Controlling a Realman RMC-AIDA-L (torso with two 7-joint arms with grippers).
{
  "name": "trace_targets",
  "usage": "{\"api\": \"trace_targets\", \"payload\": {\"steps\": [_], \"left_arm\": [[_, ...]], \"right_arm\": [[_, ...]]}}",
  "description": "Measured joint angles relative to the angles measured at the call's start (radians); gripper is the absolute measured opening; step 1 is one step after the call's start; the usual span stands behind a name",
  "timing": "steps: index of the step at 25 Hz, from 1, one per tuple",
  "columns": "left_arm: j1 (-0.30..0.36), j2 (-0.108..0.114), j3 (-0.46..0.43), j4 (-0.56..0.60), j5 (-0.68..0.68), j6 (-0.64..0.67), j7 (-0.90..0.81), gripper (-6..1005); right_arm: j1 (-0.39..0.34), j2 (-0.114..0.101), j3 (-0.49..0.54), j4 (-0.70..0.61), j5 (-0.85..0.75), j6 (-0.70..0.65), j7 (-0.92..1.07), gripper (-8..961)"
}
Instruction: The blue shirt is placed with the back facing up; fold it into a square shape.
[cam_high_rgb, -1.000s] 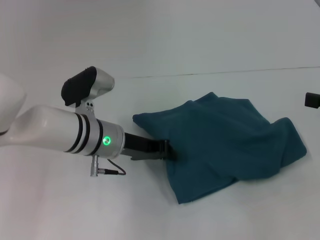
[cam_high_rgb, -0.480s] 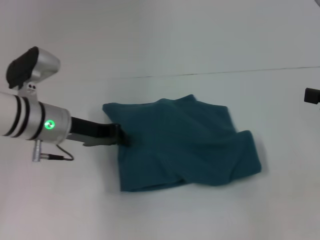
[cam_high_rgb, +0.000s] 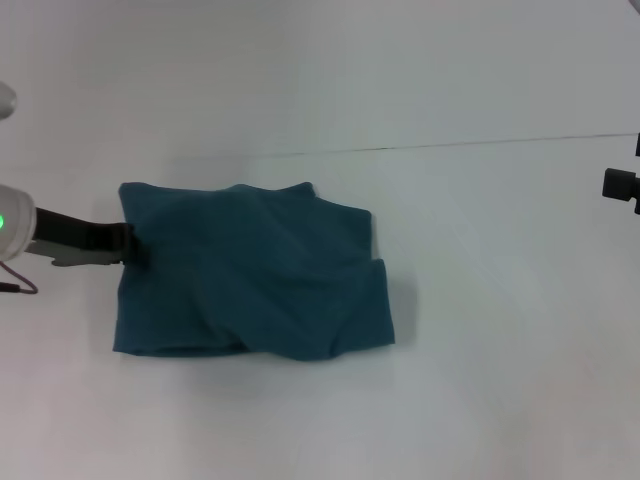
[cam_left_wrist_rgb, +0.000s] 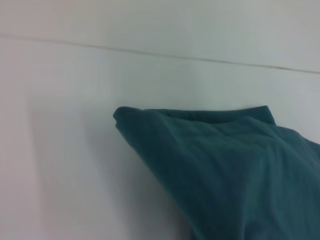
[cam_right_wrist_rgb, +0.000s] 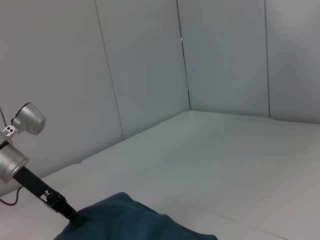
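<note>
The blue shirt (cam_high_rgb: 250, 275) lies folded into a rumpled, roughly rectangular bundle left of the table's centre. At its left edge, my left gripper (cam_high_rgb: 130, 245) is shut on the cloth, its black fingers reaching in from the left. The right wrist view shows the same grip from across the table, with the left gripper (cam_right_wrist_rgb: 75, 217) at the edge of the shirt (cam_right_wrist_rgb: 130, 225). In the left wrist view a folded corner of the shirt (cam_left_wrist_rgb: 235, 170) takes up the lower right of the frame. My right gripper (cam_high_rgb: 620, 185) sits parked at the far right edge, away from the cloth.
The white table (cam_high_rgb: 500, 350) stretches to the right of the shirt and in front of it. A thin dark seam (cam_high_rgb: 450, 145) runs across behind the shirt. Pale wall panels (cam_right_wrist_rgb: 225, 60) stand beyond the table.
My left gripper has pulled the shirt a long way to the left across the table, and the bundle has flattened into a squarer shape. The right arm has stayed put.
</note>
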Motion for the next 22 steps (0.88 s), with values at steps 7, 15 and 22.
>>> {"api": "trace_targets", "payload": {"steps": [7,15,22], "left_arm": [[0.004,0.005,-0.016,0.006,0.028,0.016,0.008,35],[0.016,-0.018,-0.003,0.058,0.022,0.040,0.033,104],[0.076,-0.057,-0.010,0.229,-0.044,0.040,0.105,218]], "right_arm": [[0.002,0.000,-0.004,0.000,0.003,0.000,0.000,899],[0.004,0.001,-0.006,0.005,-0.002,0.003,0.001,898],[0.005,0.004,-0.011,0.030,-0.002,0.001,-0.026,899]]}}
